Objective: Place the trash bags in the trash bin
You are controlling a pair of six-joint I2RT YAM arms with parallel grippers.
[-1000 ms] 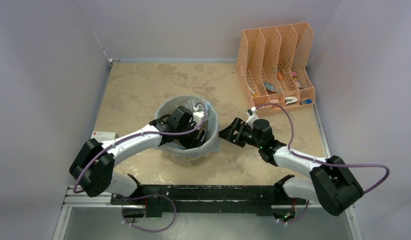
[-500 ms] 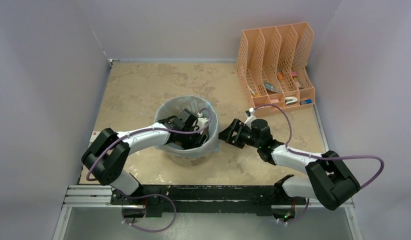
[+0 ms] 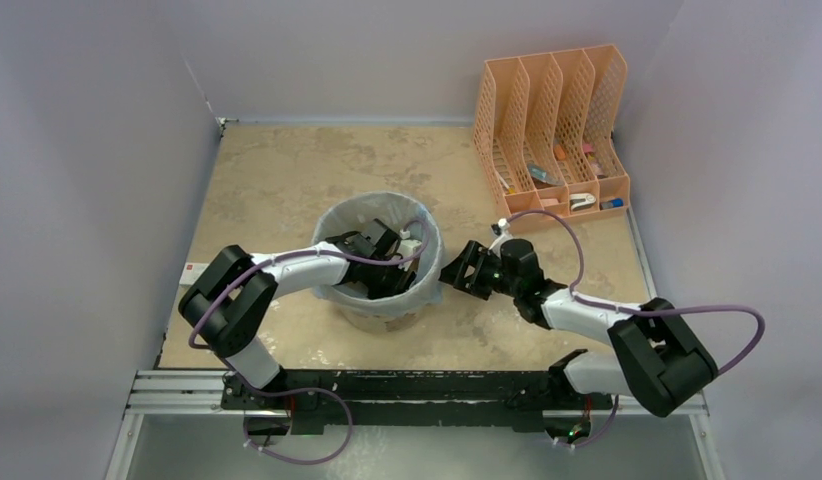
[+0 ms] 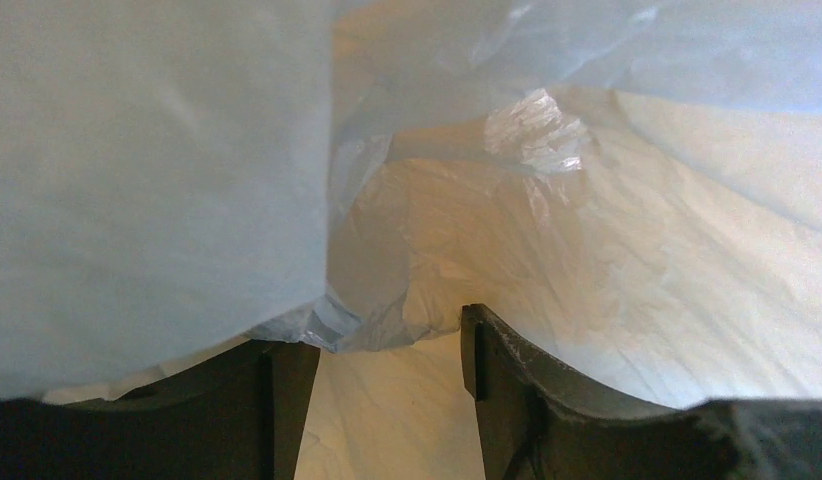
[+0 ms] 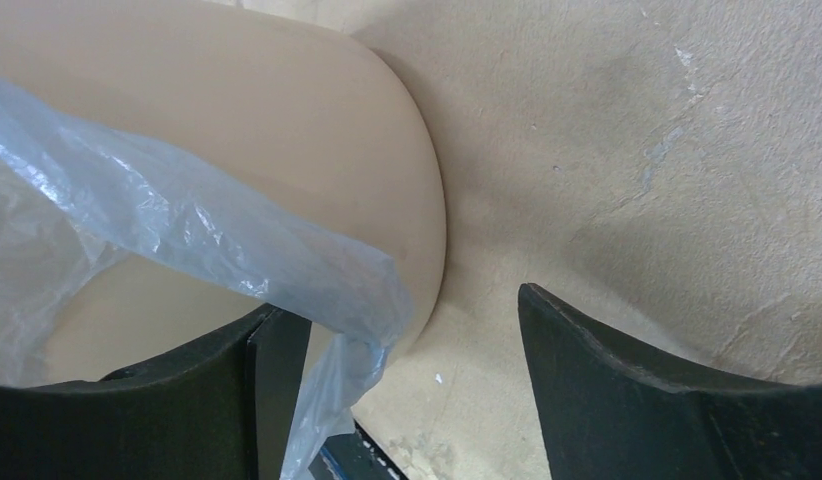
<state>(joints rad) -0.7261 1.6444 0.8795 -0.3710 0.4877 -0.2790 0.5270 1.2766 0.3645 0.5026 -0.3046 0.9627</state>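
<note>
Left jaws open inside trash bin [image 5: 287,120], trash bag [image 4: 157,180] film draped over their tips, unpinched. Right jaws wide open outside rim, bag overhang touching one finger.

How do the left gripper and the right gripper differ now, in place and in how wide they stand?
The left gripper is down inside the trash bin, with the bag all around it; the right gripper is outside, beside the bin's right wall. The left gripper's jaws stand narrower than the right gripper's. Both are open, with bag film lying against one finger.
</note>
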